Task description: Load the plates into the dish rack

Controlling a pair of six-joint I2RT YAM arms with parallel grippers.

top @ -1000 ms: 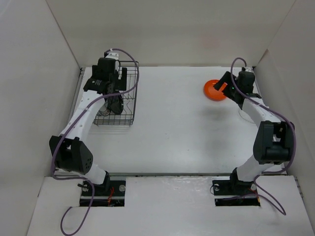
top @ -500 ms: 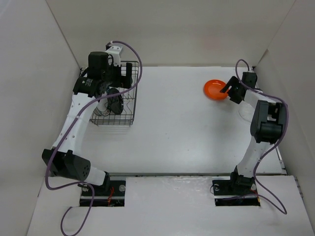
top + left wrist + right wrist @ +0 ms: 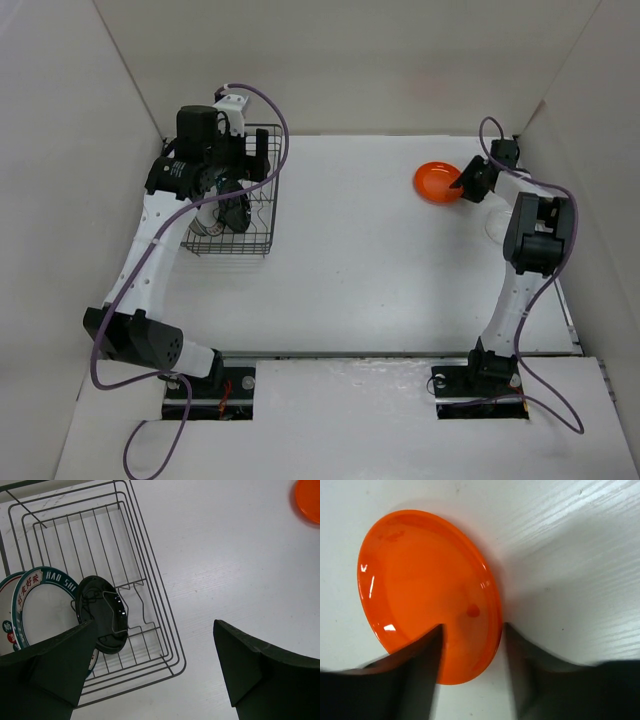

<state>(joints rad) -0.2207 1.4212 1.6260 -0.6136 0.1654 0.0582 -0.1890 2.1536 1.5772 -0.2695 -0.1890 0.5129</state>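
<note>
The orange plate lies flat on the table at the far right. My right gripper is at its right edge. In the right wrist view the orange plate has one finger over its inner face and the other outside its rim; the right gripper is still open, with a gap at the rim. The dish rack stands far left. It holds a black plate, a green-rimmed plate and part of a further plate, all on edge. My left gripper hangs wide open above the rack's corner, holding nothing.
White walls close in the table at the left, back and right. The rack sits close to the left wall. Both arm bases are at the near edge.
The right jaws have narrowed around the orange plate's rim as the right arm stretched toward the far right. The left arm lifted and drew back from the rack, staying open.
</note>
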